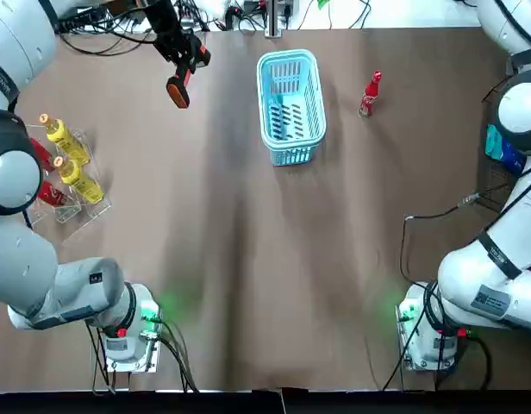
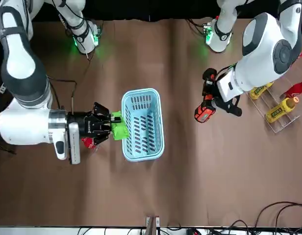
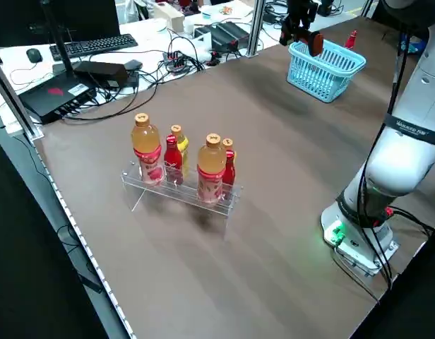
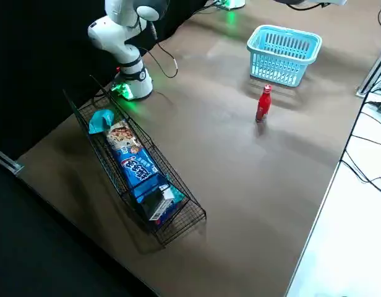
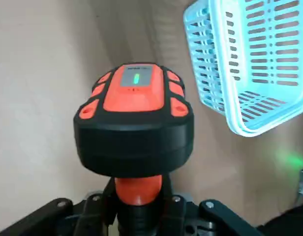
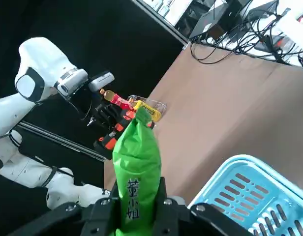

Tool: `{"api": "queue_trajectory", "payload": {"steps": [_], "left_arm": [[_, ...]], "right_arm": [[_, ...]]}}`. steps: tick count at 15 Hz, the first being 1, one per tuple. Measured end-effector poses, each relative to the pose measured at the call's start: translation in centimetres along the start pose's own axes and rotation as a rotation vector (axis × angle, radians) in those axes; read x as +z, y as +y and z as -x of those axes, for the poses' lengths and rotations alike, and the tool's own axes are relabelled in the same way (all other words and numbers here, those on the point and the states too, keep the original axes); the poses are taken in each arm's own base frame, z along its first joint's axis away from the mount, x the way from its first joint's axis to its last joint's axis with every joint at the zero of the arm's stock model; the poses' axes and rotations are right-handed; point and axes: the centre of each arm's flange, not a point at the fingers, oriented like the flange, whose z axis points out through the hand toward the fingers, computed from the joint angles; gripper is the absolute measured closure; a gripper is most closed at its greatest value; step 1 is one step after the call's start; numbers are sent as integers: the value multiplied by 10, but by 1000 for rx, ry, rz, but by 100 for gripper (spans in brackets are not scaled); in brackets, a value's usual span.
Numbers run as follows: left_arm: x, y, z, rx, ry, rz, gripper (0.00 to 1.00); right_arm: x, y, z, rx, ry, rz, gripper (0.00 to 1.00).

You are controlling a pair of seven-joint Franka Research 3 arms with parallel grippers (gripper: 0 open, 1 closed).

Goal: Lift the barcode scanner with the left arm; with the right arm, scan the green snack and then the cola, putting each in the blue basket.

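My left gripper [image 2: 213, 94] is shut on the handle of the orange-and-black barcode scanner [image 1: 178, 89], holding it off the table left of the blue basket [image 1: 291, 155]. In the left wrist view the scanner [image 5: 136, 123] fills the middle, and a green light shows on its head. My right gripper [image 2: 110, 123] is shut on the green snack [image 2: 120, 128], raised beside the basket [image 2: 141, 92] on its right-arm side. In the right wrist view the snack [image 6: 136, 162] points toward the distant scanner [image 6: 111, 139]. The red cola bottle [image 1: 370, 93] stands upright right of the basket.
A clear rack of yellow and red bottles [image 1: 71, 177] sits at the table's left edge. A wire tray of snack packs [image 4: 138, 167] lies along the right edge. A loose cable [image 1: 429, 220] runs near the right arm's base.
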Motion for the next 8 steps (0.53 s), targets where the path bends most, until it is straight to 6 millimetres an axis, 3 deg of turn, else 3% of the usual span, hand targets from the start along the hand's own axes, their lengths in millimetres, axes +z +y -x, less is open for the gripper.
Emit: {"api": "queue_trajectory", "payload": {"steps": [8], "left_arm": [[-8,-41,0,-133,-50,176,63]], "right_arm": [[5,3,1,6,3,5,72]]}}
